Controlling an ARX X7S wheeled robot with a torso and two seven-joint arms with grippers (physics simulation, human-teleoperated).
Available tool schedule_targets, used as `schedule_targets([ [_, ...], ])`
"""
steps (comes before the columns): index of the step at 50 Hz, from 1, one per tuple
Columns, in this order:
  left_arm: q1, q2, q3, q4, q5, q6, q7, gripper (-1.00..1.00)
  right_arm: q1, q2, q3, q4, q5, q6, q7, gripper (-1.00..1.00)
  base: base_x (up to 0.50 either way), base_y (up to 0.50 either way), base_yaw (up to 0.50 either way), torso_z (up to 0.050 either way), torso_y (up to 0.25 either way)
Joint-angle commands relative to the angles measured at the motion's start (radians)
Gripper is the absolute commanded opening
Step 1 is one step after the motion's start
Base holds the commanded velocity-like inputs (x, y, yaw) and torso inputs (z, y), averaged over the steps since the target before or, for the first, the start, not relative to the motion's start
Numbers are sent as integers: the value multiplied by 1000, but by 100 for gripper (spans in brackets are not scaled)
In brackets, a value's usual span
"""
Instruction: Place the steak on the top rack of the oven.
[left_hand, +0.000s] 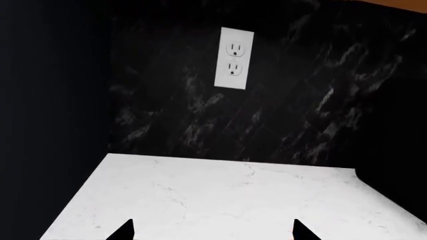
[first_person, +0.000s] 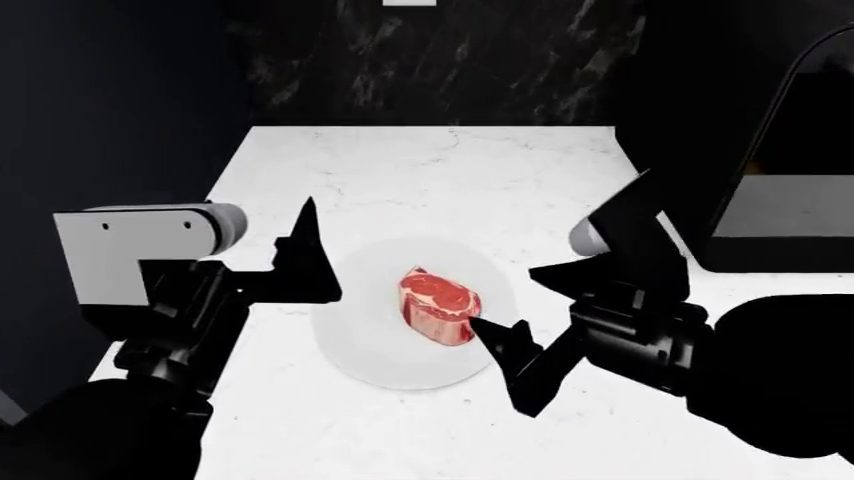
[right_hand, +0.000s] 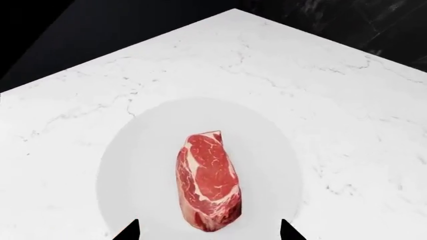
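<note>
The steak (first_person: 438, 307) lay flat on a round white plate (first_person: 367, 350), near the middle of it, and the plate sat on the white marble counter (first_person: 441, 175). In the right wrist view the steak (right_hand: 207, 180) showed red-pink with a pale fat rim, resting on the plate (right_hand: 127, 170) with bare plate all round it.

The right gripper (first_person: 527, 310) hung just beside the plate, on the side toward the black appliance (first_person: 787, 160) that stood at the counter's edge. Its fingers (first_person: 501, 333) were spread wide and held nothing; one fingertip reached over the plate's rim close to the steak, but whether it touched the meat could not be told. In the right wrist view the two fingertips (right_hand: 130, 231) stood apart on either side of the steak's near end.

The left gripper (first_person: 304, 255) hovered at the plate's opposite side, its fingers (left_hand: 123, 231) likewise parted and empty, pointing toward the dark marbled wall (left_hand: 287, 100) behind the plate, where a white outlet (left_hand: 234, 58) was mounted.
</note>
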Motion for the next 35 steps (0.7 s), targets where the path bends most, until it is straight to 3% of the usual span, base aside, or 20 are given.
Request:
schedule_targets([
  [1, 0, -6, 33, -18, 22, 19, 2, 100, 45, -73, -83, 146, -134, 25, -96, 100, 0, 0, 0, 0, 0],
  [7, -3, -11, 45, -27, 29, 28, 1, 100, 70, -105, -122, 202, -187, 37, -120, 100, 0, 0, 0, 0, 0],
  [9, 0, -13, 35, -34, 24, 32, 4, 100, 115, -161, -177, 271, -257, 37, -195, 100, 0, 0, 0, 0, 0],
  [35, 6, -26, 51, -46, 28, 55, 1, 100, 128, -224, -283, 348, -345, 16, -346, 100, 0, 0, 0, 0, 0],
])
